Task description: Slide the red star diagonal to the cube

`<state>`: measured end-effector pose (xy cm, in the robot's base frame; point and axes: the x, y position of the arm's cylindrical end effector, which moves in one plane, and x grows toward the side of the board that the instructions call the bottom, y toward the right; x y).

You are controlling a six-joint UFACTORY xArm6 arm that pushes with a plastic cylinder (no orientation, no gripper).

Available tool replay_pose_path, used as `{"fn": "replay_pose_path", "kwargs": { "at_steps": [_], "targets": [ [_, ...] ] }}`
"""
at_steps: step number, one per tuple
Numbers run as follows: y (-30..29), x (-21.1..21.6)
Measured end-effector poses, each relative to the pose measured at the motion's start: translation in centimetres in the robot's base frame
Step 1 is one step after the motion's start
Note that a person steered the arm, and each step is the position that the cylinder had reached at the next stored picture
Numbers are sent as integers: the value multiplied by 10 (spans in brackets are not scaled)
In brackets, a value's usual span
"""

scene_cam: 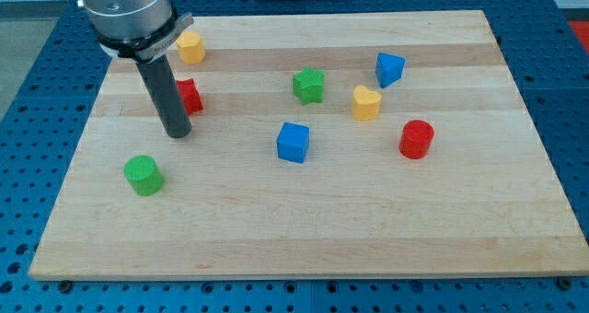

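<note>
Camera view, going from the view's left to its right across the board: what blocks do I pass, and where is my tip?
green cylinder → my tip, with the red star touching or nearly touching the rod's right side → blue cube → green star → yellow heart → blue triangular block → red cylinder.

The pale wooden bench [368, 221] shows lengthwise grain in light and darker strips, with a smooth, faintly satin finish. My tip [177, 134] ends a dark matt rod, under a brushed grey metal collar [124, 14] (dull sheen). Just behind my tip, the red plastic star [190, 96] looks matt; so do the blue plastic cube [294, 142] and green plastic cylinder [144, 175]. Around the bench lies blue perforated metal sheet [37, 92].
</note>
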<state>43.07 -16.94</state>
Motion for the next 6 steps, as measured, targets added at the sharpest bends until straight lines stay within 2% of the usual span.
{"fn": "replay_pose_path", "kwargs": {
  "at_steps": [4,6],
  "targets": [
    [2,-47],
    [1,-52]
  ]
}}
